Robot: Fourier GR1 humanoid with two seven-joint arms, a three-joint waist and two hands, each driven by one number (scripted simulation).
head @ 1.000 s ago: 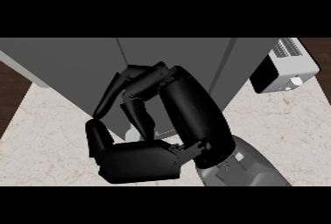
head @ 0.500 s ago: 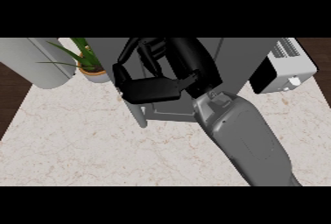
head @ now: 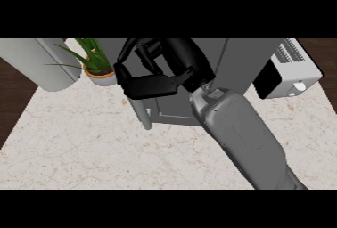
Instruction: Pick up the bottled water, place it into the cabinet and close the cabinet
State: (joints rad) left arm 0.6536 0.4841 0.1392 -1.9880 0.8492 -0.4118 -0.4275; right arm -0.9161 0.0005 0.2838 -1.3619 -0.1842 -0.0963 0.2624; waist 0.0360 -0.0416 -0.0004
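- The head view looks steeply down from above the counter's (head: 79,147) near edge, facing the far cabinet (head: 244,62).
- It sits close (the right forearm (head: 244,138) crosses much of it).

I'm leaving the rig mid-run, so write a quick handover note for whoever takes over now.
The right hand is raised against the cabinet front; what it holds cannot be seen. The left hand is not in view. The bottled water shows nowhere: hidden by the hand or already inside. Done: unclear. Left: confirm the bottled water is in the cabinet, and that the door is fully shut.
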